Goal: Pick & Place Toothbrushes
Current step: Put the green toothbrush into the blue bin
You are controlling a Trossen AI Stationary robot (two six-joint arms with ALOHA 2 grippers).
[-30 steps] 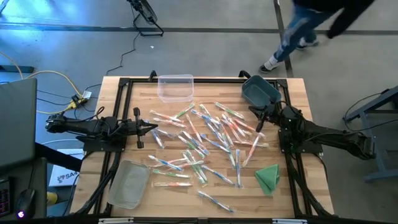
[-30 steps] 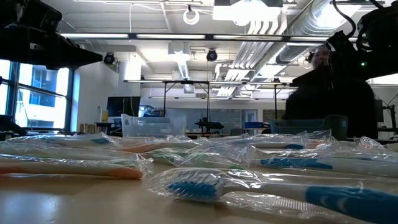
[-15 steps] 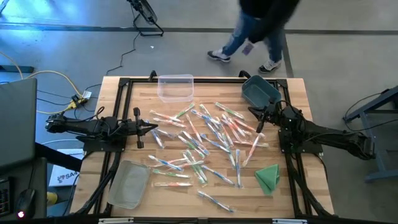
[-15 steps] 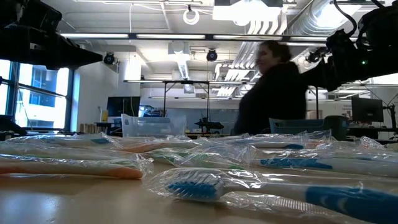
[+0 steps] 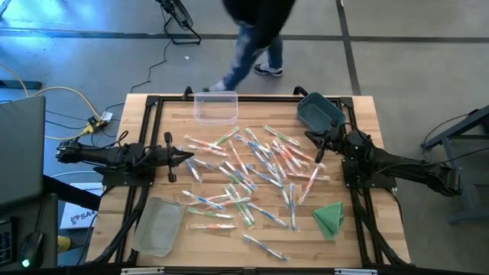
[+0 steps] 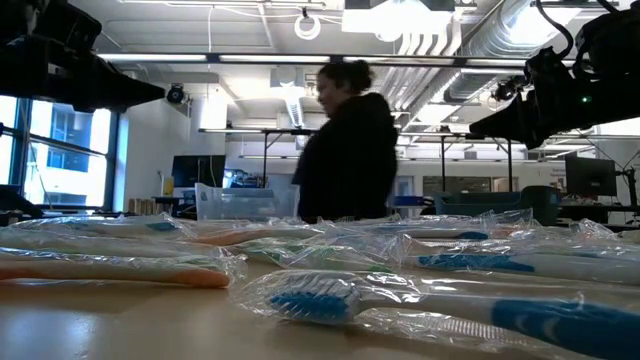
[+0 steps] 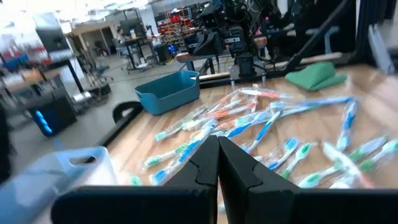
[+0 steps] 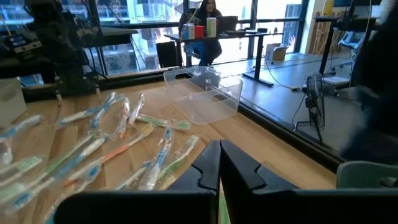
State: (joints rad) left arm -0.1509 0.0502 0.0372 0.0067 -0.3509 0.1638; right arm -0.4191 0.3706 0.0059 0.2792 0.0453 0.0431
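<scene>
- Toothbrushes (image 5: 252, 172), each in clear wrap, lie scattered across the middle of the wooden bench (image 5: 367, 114).
- Left gripper (image 5: 191, 157) hangs at the pile's left edge, fingers together, holding nothing.
- Right gripper (image 5: 318, 153) at the pile's right edge, fingers together, empty.
- Teal bin (image 5: 319, 111) and clear bin (image 5: 215, 106) sit at the far edge; a person (image 6: 348, 145) walks behind.

You're looking at a table (image 5: 172, 122) of pale, matt wooden planks, framed by dull black metal rails. The toothbrushes (image 5: 252, 172) lie sealed in thin, crinkly clear plastic wrap that catches the light, while the clear bin (image 5: 215, 107) is glossy see-through plastic and the teal bin (image 5: 319, 111) an opaque, smooth plastic. The green cloth (image 5: 328, 218) looks soft and matt, and the gripper fingers (image 7: 202, 171) are matt black.
</scene>
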